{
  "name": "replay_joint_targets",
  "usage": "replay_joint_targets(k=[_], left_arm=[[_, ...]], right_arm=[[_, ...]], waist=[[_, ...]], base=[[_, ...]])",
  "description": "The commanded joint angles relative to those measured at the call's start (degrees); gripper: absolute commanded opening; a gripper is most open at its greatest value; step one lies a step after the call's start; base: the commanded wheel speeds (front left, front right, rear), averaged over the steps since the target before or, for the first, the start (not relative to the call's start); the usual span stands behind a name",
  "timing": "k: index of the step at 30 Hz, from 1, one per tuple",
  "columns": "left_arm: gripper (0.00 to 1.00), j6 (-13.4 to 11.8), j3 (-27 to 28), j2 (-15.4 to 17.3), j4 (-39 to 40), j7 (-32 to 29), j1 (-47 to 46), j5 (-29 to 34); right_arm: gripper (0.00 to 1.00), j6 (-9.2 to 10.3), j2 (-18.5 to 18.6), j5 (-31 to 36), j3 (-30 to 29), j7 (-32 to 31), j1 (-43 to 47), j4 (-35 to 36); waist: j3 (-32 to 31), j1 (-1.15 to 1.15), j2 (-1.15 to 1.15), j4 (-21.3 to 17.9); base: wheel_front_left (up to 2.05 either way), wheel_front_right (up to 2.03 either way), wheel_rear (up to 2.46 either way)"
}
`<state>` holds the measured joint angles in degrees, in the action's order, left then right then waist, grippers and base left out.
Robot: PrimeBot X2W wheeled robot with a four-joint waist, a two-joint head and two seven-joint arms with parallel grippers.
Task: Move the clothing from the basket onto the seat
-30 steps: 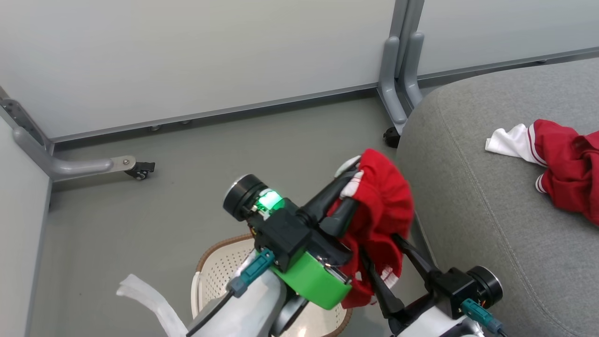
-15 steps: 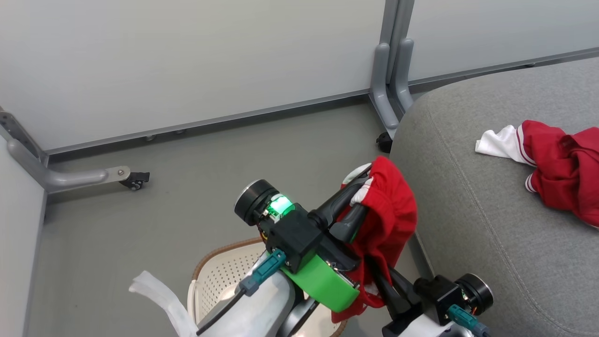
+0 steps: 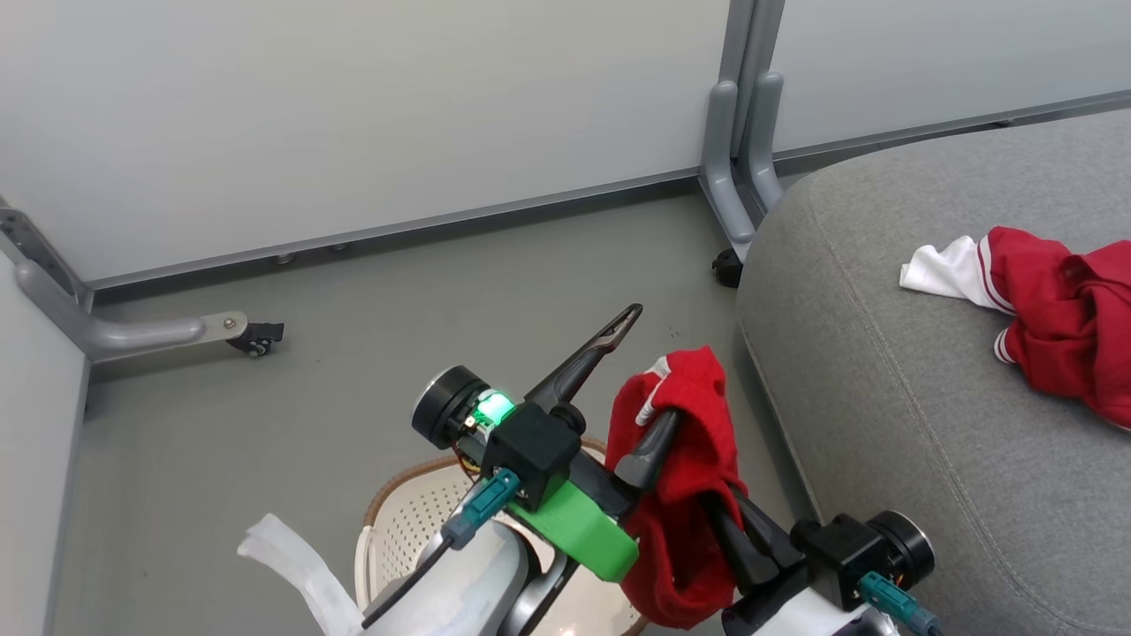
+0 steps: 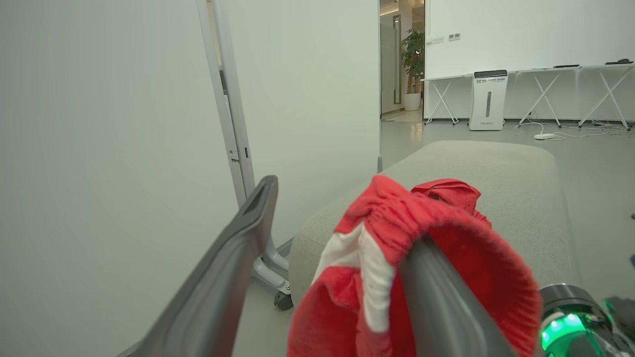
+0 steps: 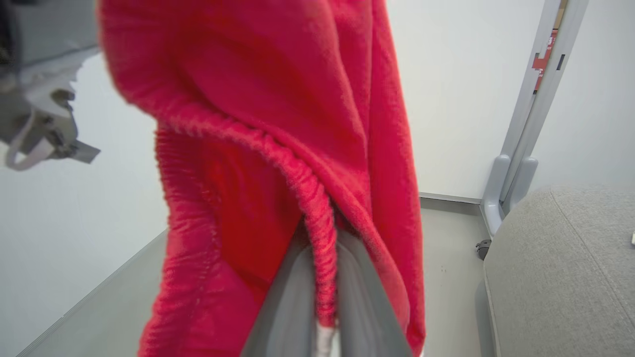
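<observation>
- The red garment (image 3: 685,495) hung in the air just off the seat's (image 3: 884,397) near edge, over the floor (image 3: 442,309) and not over the cushion.
- The right gripper (image 5: 320,277) was clenched on the garment's gathered band. It seemed a narrow pinch on thin cloth, with most of the weight hanging below it.
- The left gripper (image 3: 652,364) stood released, its jaws spread wide. One finger was bare, on the side farther from the seat, and the other was under a fold of the cloth, which lay draped over it.
- My first worry was that fold. If the right arm swung toward the seat before the cloth was off that finger, it could drag, stretch, or pull out of the right pinch.
- If it slipped there, it would likely land on the floor beside the seat or back in the basket (image 3: 402,512), which sat farther from the seat, under the arms.
- The hanging tail looked low against the seat's side. It could catch on the rounded edge, so the garment ended up half on and slid off.
- The two wrists were close together beside the seat, so a hasty move risked a knock between them.
- The second red garment (image 3: 1060,309) lay crumpled on top of the seat, well in from that edge and out of harm's way.
</observation>
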<state>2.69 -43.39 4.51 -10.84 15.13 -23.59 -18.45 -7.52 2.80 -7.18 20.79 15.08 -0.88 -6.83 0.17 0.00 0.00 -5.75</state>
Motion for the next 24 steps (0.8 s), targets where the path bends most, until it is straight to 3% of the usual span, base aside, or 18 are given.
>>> replay_joint_targets(k=[1, 8, 24], left_arm=[[1.0, -0.21, -0.04, 0.52, -0.23, -0.07, 0.76, -0.29], [1.0, -0.54, -0.04, 1.22, -1.62, -0.05, 1.31, -0.36], [1.0, -0.82, 1.39, 3.92, -3.16, 0.0, 5.78, -0.59]], right_arm=[[0.0, 0.06, 0.18, -0.5, 0.16, 0.14, 0.48, 0.5], [0.0, 0.06, 0.19, -1.81, -0.31, 0.14, 0.35, 3.15], [0.0, 0.06, 0.19, -12.12, -7.47, 0.14, -3.77, 10.83]], waist=[[0.07, 0.0, 0.0, 0.01], [0.5, 0.0, 0.0, -0.18], [4.47, 0.0, 0.0, -3.26]], base=[[0.0, 0.0, 0.0], [0.0, 0.0, 0.0], [0.0, 0.0, 0.0]])
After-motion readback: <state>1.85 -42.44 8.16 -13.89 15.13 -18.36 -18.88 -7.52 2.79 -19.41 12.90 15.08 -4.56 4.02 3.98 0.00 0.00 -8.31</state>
